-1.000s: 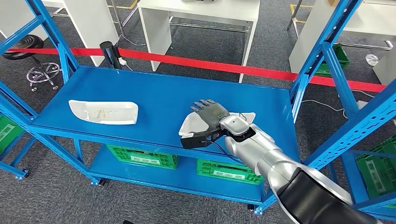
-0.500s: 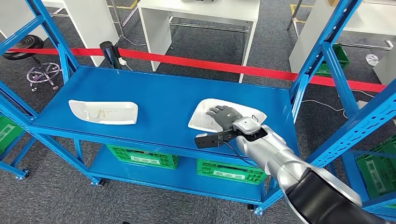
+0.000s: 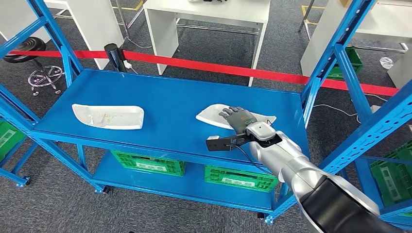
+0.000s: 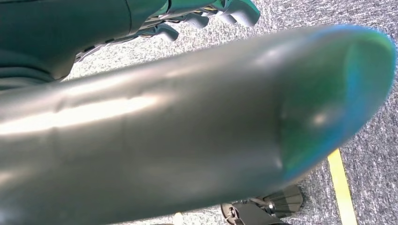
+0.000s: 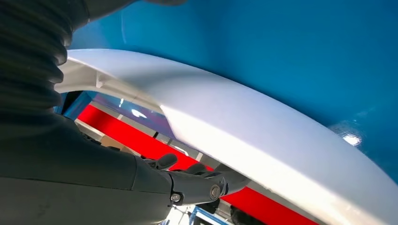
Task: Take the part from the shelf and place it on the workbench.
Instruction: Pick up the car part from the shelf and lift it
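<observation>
A white curved part [image 3: 212, 115] lies low over the right half of the blue shelf board [image 3: 165, 97]. My right hand [image 3: 239, 124] grips it, dark fingers [image 3: 232, 114] spread over its top and the thumb [image 3: 217, 144] sticking out toward the shelf's front edge. In the right wrist view the part's pale shell [image 5: 244, 126] arches close over the dark fingers [image 5: 202, 183], with the blue board behind it. A second white part [image 3: 108, 116] rests on the left half of the shelf, untouched. My left hand [image 4: 187, 117] hangs over grey carpet with nothing in it.
Blue uprights [image 3: 335, 68] frame the shelf on both sides. Green crates [image 3: 148, 164] sit on the lower level. A red barrier tape [image 3: 218, 68] runs behind the shelf, with white tables [image 3: 204, 14] and a black stool [image 3: 29, 48] beyond.
My right hand has moved right and toward the back of the shelf with the white part, and the part has gone from tipped up to lying flatter.
</observation>
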Tool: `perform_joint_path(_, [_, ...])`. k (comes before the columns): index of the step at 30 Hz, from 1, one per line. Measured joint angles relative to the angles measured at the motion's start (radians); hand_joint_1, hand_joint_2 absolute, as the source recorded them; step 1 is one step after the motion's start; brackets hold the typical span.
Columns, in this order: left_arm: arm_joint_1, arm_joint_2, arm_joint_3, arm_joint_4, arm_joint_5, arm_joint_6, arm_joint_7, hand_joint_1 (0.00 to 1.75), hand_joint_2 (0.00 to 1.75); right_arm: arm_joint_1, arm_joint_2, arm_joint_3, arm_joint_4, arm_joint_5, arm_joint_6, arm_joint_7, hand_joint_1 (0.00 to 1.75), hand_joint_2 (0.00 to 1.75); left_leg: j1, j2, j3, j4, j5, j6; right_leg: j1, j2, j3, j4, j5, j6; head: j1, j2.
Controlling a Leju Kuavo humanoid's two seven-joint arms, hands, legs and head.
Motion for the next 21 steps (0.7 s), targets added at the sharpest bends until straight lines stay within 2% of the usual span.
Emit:
perform_joint_path(2, [0.000, 0.000, 0.000, 0.000, -0.002, -0.001, 0.000, 0.00, 0.00, 0.002, -0.001, -0.002, 0.000, -0.001, 0.006, -0.003, 1.51, 1.75, 0.000, 0.000, 0.000, 0.000, 0.000, 0.000, 0.000, 0.000, 0.000, 0.000, 0.000, 0.000, 0.000, 0.000])
perform_joint_path(3, [0.000, 0.000, 0.000, 0.000, -0.003, -0.001, 0.000, 0.00, 0.00, 0.003, -0.001, -0.002, 0.000, -0.001, 0.009, -0.004, 1.75, 1.75, 0.000, 0.000, 0.000, 0.000, 0.000, 0.000, 0.000, 0.000, 0.000, 0.000, 0.000, 0.000, 0.000, 0.000])
perform_joint_path(10, [0.000, 0.000, 0.000, 0.000, -0.009, 0.025, -0.027, 0.00, 0.00, 0.018, -0.007, -0.004, 0.001, 0.000, 0.017, -0.010, 1.75, 1.75, 0.000, 0.000, 0.000, 0.000, 0.000, 0.000, 0.000, 0.000, 0.000, 0.000, 0.000, 0.000, 0.000, 0.000])
perform_joint_path(14, [0.000, 0.000, 0.000, 0.000, -0.013, 0.065, -0.059, 0.00, 1.75, 0.018, -0.010, -0.016, 0.002, 0.003, 0.016, -0.019, 1.75, 1.75, 0.000, 0.000, 0.000, 0.000, 0.000, 0.000, 0.000, 0.000, 0.000, 0.000, 0.000, 0.000, 0.000, 0.000])
perform_joint_path(21, [-0.003, 0.000, 0.000, -0.002, -0.040, 0.156, -0.172, 0.00, 1.75, 0.010, -0.015, -0.023, 0.002, 0.009, 0.017, -0.027, 1.75, 1.75, 0.000, 0.000, 0.001, 0.000, 0.000, 0.000, 0.000, 0.000, 0.001, 0.000, 0.000, 0.000, 0.000, 0.000])
